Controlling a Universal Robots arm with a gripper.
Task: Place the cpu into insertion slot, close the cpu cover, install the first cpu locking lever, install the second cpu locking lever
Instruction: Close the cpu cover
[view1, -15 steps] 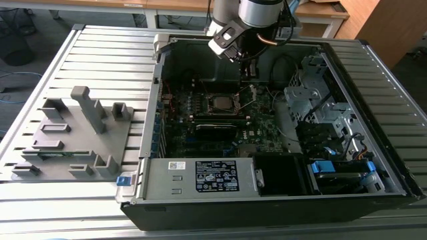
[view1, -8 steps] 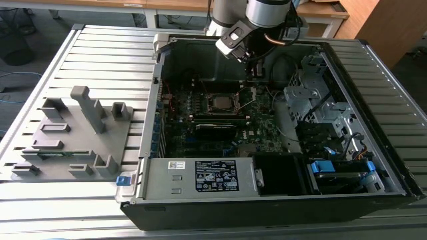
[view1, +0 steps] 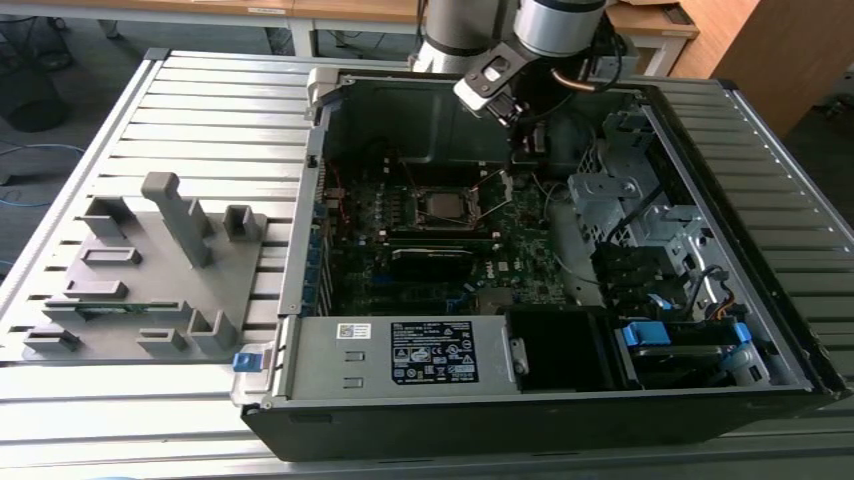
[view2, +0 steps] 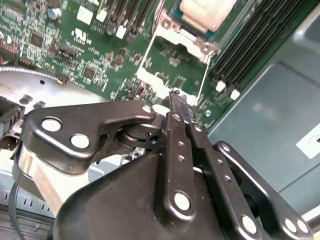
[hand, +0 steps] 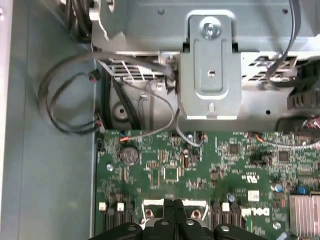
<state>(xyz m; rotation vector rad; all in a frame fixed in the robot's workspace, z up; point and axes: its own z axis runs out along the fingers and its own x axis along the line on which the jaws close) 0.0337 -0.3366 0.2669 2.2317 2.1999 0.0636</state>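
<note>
The gripper (view2: 176, 100), fingers pressed together, sits at the outer edge of the raised cpu cover (view2: 150, 50) beside the seated cpu (view2: 207, 10); any grasp is unclear.

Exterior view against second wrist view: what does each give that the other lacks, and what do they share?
Exterior view, not the wrist one: the whole open computer case on the slatted table, the grey fixture at the exterior view's left, and the black label plate. Second wrist view, not the exterior: that the gripper is shut over the green board, and the white latch clips. Both: the gripper itself, and the cpu in the insertion slot.
</note>
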